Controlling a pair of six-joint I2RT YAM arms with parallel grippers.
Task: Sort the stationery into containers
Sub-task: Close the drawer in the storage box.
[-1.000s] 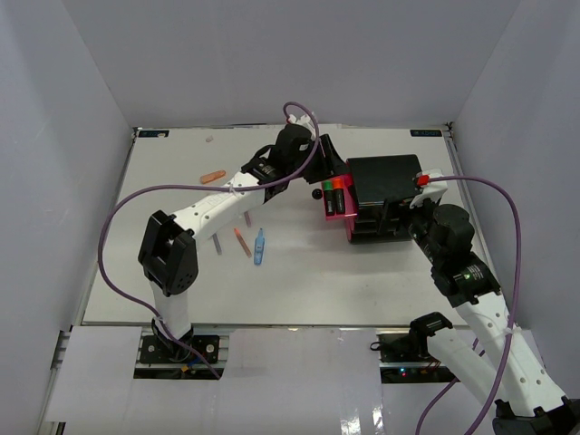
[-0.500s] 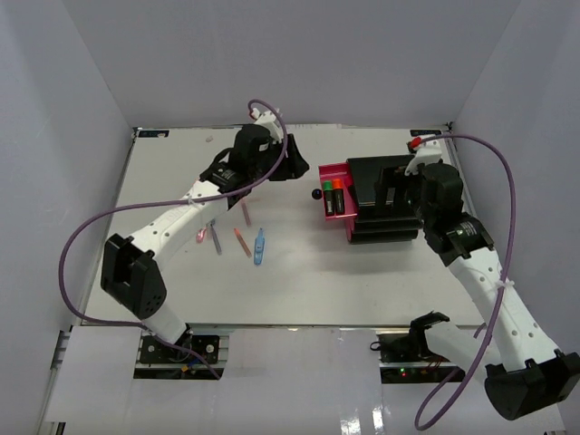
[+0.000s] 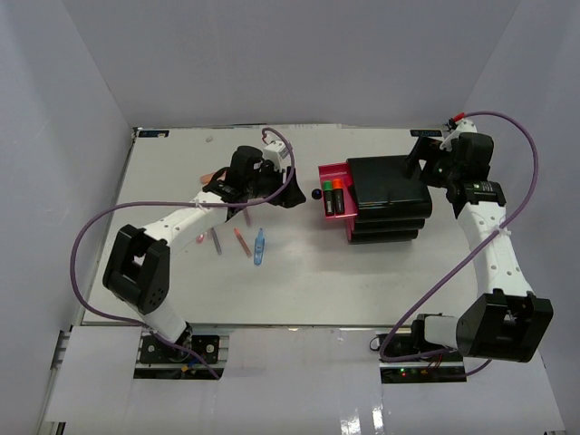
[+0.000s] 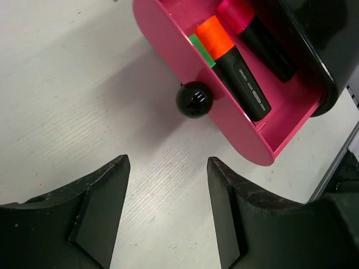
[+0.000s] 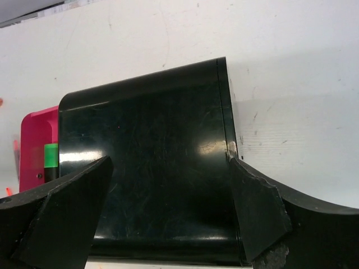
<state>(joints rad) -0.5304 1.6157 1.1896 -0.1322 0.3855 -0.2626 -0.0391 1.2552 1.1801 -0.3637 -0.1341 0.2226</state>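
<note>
The left gripper stood spread and empty just short of the round black knob on the pulled-out magenta-pink drawer, where black highlighters with orange, green and pink caps lay. Its arm stretched low across the white table, above loose thin pens and a light-blue piece. The right gripper, jaws wide and empty, hung at the far right corner of the black three-tier cabinet, its arm extended up the table's right side.

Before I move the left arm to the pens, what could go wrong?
The left gripper hangs open just short of the knob on the open drawer; a careless swing could clip it and shift the cabinet. The loose pens lie close together, so a grab may nudge neighbours.
</note>
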